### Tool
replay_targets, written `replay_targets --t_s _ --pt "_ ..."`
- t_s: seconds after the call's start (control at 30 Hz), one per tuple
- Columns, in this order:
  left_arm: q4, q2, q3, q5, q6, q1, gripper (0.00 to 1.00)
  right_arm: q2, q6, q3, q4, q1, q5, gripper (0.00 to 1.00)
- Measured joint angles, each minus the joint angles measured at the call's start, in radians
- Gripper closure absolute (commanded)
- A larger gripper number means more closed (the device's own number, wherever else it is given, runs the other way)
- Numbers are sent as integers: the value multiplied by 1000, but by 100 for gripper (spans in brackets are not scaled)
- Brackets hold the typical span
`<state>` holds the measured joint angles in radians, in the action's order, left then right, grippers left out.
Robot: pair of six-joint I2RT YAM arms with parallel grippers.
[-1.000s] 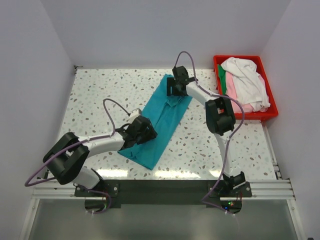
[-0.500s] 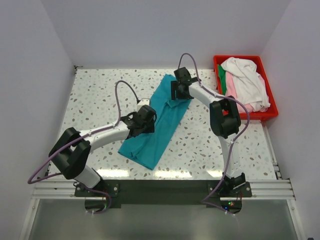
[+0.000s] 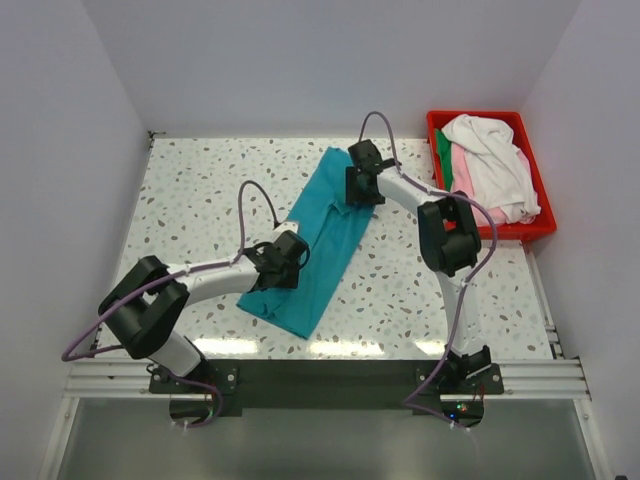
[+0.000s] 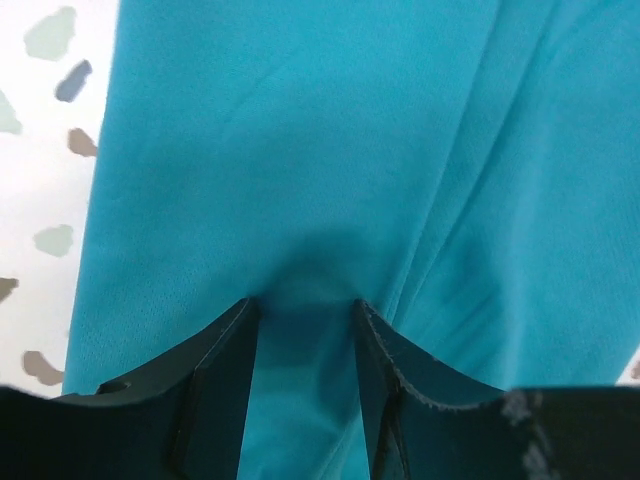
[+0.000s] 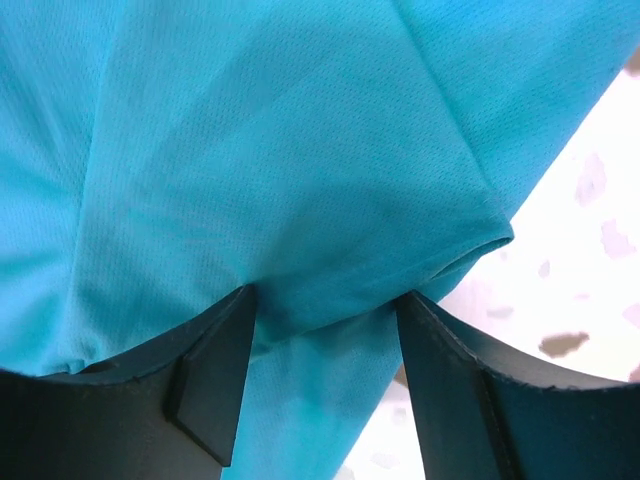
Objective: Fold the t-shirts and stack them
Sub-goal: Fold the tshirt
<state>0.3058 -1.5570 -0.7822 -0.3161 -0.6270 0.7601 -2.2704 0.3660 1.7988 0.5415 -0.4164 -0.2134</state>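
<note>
A teal t-shirt, folded into a long strip, lies slantwise on the speckled table. My left gripper presses down on its left side near the middle. In the left wrist view the left gripper is open, its jaws apart with teal t-shirt cloth puckering between them. My right gripper rests on the shirt's far right part. In the right wrist view the right gripper is part open over a folded edge of the teal t-shirt. White, pink and green t-shirts lie in the bin.
A red bin stands at the table's back right corner. White walls close in the table at the back and on both sides. The arms' bases and a metal rail run along the near edge.
My left gripper went up along the shirt, then came back down toward its left edge, its jaws narrowing. The right gripper shifted slightly right and its jaws narrowed a little.
</note>
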Motion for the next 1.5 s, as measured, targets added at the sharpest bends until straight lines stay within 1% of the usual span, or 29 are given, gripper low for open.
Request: replay_targets --t_s 0.13,0.17,0.2,0.27,0.3,0.37,0.4,0.5,0.57,0.6,0.7,0.73,0.77,0.87,0.97,1.0,1.07,1.2,1.3,1.33,1.5 --pt "-76 4 25 6 -44 26 53 -95 -16 154 16 8 8 37" --pt "-101 3 29 15 -61 28 53 -124 -24 199 15 12 14 36" --pt "-124 -3 29 29 -79 28 52 -146 -30 237 16 15 17 31" --pt "-168 -23 21 45 -114 29 50 -203 -47 332 21 24 27 26" --pt "-185 -40 5 54 -129 29 49 -229 -56 374 24 29 30 21" --pt "-217 -81 -31 73 -153 29 45 -268 -74 449 36 37 43 16" --pt "-224 -95 -49 84 -164 29 44 -277 -81 468 40 42 48 11" --pt "-222 -113 -78 107 -171 29 39 -271 -103 468 53 51 51 6" --pt "-206 -110 -89 110 -165 31 38 -252 -113 448 58 55 49 5" --pt "-199 -107 -94 111 -161 31 38 -232 -114 428 63 56 48 5" --pt "-159 -76 -113 111 -138 34 42 -135 -111 351 85 57 48 6" --pt "-152 -58 -114 111 -131 34 47 -97 -108 322 86 57 48 6" --pt "-146 -38 -114 113 -124 34 48 -49 -104 285 92 56 48 7" --pt "-141 4 -113 145 -103 34 56 138 -78 122 59 56 48 11" --pt "-148 13 -102 194 -89 42 62 330 -48 -52 17 51 49 15" --pt "-148 13 -92 209 -87 50 63 379 -38 -102 3 50 50 18" --pt "-147 13 -71 235 -86 68 66 464 -19 -209 -33 42 53 20" --pt "-145 12 -43 264 -87 108 70 568 13 -426 -89 6 60 22" --pt "-145 8 -37 269 -89 139 72 608 37 -573 -110 -48 73 23" --pt "-148 5 -34 270 -91 148 74 618 44 -616 -113 -66 74 23" --pt "-191 -13 18 291 -110 175 74 682 84 -771 -143 -146 78 24"
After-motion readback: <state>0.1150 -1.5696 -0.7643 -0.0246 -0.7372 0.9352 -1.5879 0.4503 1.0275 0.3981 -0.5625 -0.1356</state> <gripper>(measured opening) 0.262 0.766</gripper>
